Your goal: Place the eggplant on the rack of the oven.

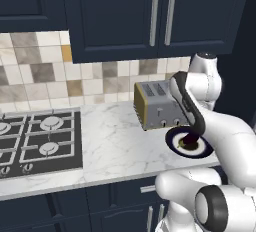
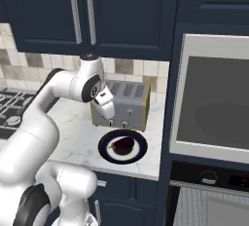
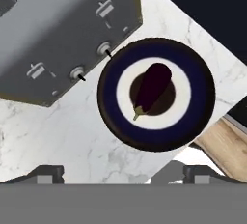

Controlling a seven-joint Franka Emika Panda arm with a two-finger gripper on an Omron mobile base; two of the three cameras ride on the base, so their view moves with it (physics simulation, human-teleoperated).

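Observation:
The eggplant (image 3: 153, 89) is a small dark purple lump with a pale stem end. It lies on the brown centre of a dark blue plate (image 3: 108, 97) on the marble counter, in front of the toaster. My gripper (image 3: 124, 172) hangs open well above the plate with nothing between its fingers, and the eggplant (image 2: 124, 144) sits ahead of the fingertips. The oven (image 2: 209, 177) is the dark appliance low on the right, under a grey-fronted built-in unit. Its light grey wire rack (image 2: 190, 201) shows at the bottom edge.
The silver-and-tan toaster (image 2: 121, 104) stands right behind the plate (image 2: 104, 148), its levers facing the plate. A gas hob (image 1: 40, 141) lies far left on the counter. Dark blue cabinets hang overhead. The tall dark cabinet wall holding the oven borders the counter's right end.

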